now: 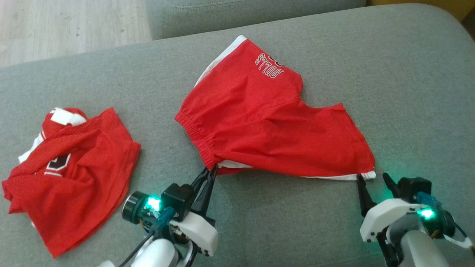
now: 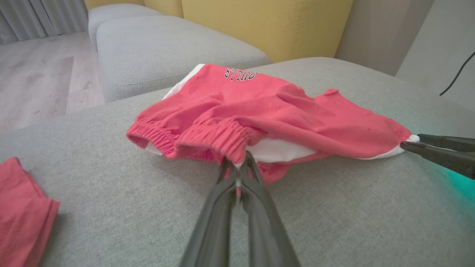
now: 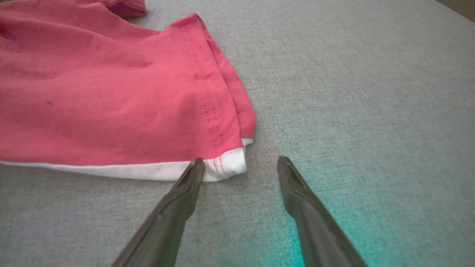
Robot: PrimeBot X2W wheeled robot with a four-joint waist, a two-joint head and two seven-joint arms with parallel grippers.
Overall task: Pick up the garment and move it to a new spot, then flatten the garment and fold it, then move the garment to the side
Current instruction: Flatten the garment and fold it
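Note:
The garment [image 1: 267,122] is a pair of red shorts with white side trim and "BULLS" lettering, spread on the grey sofa cushion. My left gripper [image 1: 209,170] is shut on its elastic waistband corner [image 2: 237,148], the fabric bunched between the fingertips. My right gripper [image 1: 372,177] stands open at the white-trimmed leg hem corner [image 3: 228,165]. In the right wrist view its left fingertip [image 3: 195,170] touches the hem edge, while the right fingertip [image 3: 285,167] rests over bare cushion. The hem corner is between the right jaws [image 3: 241,165].
A second red garment [image 1: 70,170], a crumpled jersey, lies on the cushion at the left. Another grey cushion [image 2: 167,48] and a yellow backrest [image 2: 267,26] stand beyond. Wooden floor [image 1: 66,26] lies past the far left edge.

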